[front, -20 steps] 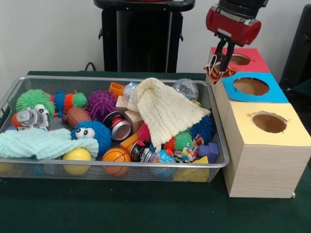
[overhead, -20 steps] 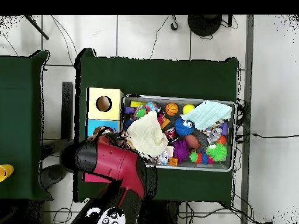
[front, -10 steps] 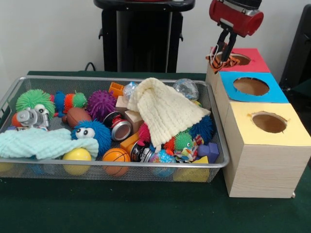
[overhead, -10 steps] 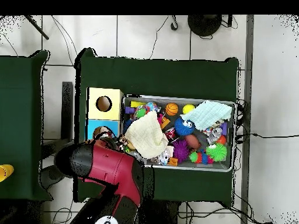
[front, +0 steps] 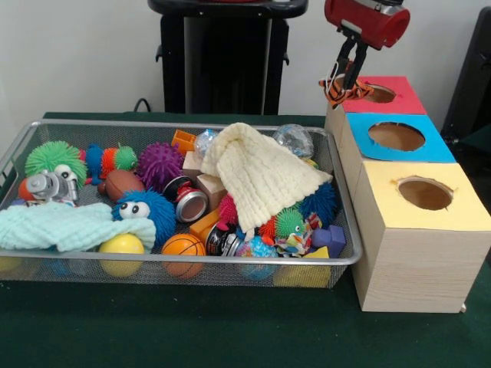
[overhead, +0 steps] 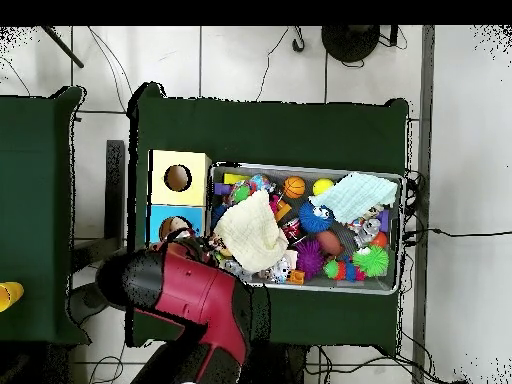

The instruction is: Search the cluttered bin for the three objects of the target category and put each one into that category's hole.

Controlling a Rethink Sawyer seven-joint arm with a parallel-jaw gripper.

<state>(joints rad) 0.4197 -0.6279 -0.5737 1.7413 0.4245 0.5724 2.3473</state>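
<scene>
front view: gripper (front: 347, 75) hangs from the red arm head (front: 366, 21) at upper right, its dark fingers (front: 352, 67) closed together on a small orange-and-black striped toy (front: 337, 90). toy dangles at the fingertips, over the near-left edge of the red-topped box (front: 399, 93), just beside the red box's hole (front: 375, 93) and not in it. toy's form is too small to read well; it looks bunched and curled rather than stretched out, so no clear long axis or pointing direction can be told. blue-topped box (front: 430, 147) and yellow-topped box (front: 453, 213) stand in a row with the red one, each with a round hole, along the right end of the wire bin (front: 347, 259). bin is full: cream knitted cloth (front: 261, 175) draped over the middle, pale green cloth (front: 65, 225) at the left front, blue fuzzy toy with eyes (front: 142, 213), small basketball (front: 182, 247), yellow ball (front: 121, 245), purple spiky ball (front: 159, 163), green spiky ball (front: 54, 157), a can (front: 189, 202).

overhead view: red arm head (overhead: 195, 292) covers the red box and the gripper; the held toy cannot be made out. yellow-topped box (overhead: 160, 163) and part of the blue-topped box (overhead: 158, 216) show beside the bin (overhead: 400, 235), with the cream cloth (overhead: 252, 232) nearest the arm.
</scene>
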